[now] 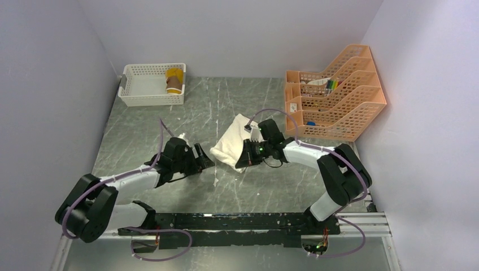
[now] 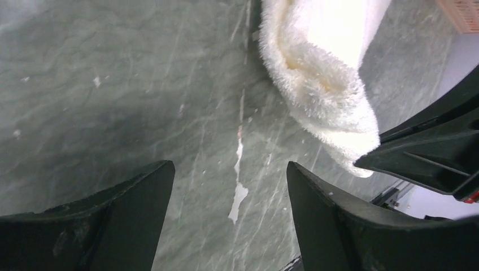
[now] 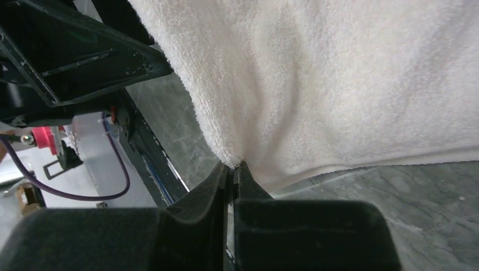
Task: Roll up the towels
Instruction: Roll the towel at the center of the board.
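The cream towel (image 1: 233, 142) lies crumpled on the grey table at the middle. It also shows in the left wrist view (image 2: 316, 68) and the right wrist view (image 3: 339, 84). My right gripper (image 1: 244, 159) (image 3: 234, 165) is shut on the towel's near edge and pinches a fold of it. My left gripper (image 1: 204, 160) (image 2: 229, 169) is open and empty, just left of the towel's near corner, above bare table. The mustard-yellow and brown item lies in the white lattice basket (image 1: 141, 84) at the back left.
An orange lattice file organiser (image 1: 339, 93) with pens and small items stands at the back right. Walls close the table on the left, back and right. The black mounting rail (image 1: 237, 223) runs along the near edge.
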{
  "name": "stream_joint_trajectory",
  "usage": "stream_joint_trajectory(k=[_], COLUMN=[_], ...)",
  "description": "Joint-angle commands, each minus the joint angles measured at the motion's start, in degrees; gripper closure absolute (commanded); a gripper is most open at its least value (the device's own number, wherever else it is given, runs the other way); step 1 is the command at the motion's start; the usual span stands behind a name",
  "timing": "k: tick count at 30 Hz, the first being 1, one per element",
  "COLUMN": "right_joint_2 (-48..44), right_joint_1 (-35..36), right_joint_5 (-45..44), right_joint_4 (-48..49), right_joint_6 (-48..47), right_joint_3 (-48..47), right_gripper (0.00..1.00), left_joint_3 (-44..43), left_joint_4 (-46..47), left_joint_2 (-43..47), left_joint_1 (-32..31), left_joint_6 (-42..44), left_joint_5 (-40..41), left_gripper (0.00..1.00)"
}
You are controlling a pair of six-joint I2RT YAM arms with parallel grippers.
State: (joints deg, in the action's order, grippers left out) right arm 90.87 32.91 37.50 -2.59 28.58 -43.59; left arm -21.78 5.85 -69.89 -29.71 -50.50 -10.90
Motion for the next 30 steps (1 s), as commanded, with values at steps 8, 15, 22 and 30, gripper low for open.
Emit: stream_joint_trajectory(k=[8, 15, 22, 30], right_joint_2=[5.4, 6.5, 8.3, 10.2], right_joint_1=[-4.3, -4.4, -4.3, -6.1], right_joint_5=[4.1, 4.6, 5.0, 5.6], right_joint_4=[2.9, 2.2, 1.2, 0.6], right_joint_6=[2.9, 2.1, 1.1, 0.5], right_joint_3=[1.2, -0.1, -0.9, -2.2], right_gripper=[1.00, 1.00, 1.00, 1.00], left_joint_3=[-1.4, -4.4, -7.3, -10.4], left_joint_4=[18.1, 22.6, 25.7, 24.7], left_joint_2=[-7.4, -16.0, -22.5, -27.0], left_joint_1=[0.1, 0.0, 0.0, 0.0], left_joint_6=[-1.1, -0.9, -1.4, -0.3], left_joint_5=[-4.9, -6.0, -7.2, -7.5], left_gripper=[0.15, 0.15, 0.16, 0.42])
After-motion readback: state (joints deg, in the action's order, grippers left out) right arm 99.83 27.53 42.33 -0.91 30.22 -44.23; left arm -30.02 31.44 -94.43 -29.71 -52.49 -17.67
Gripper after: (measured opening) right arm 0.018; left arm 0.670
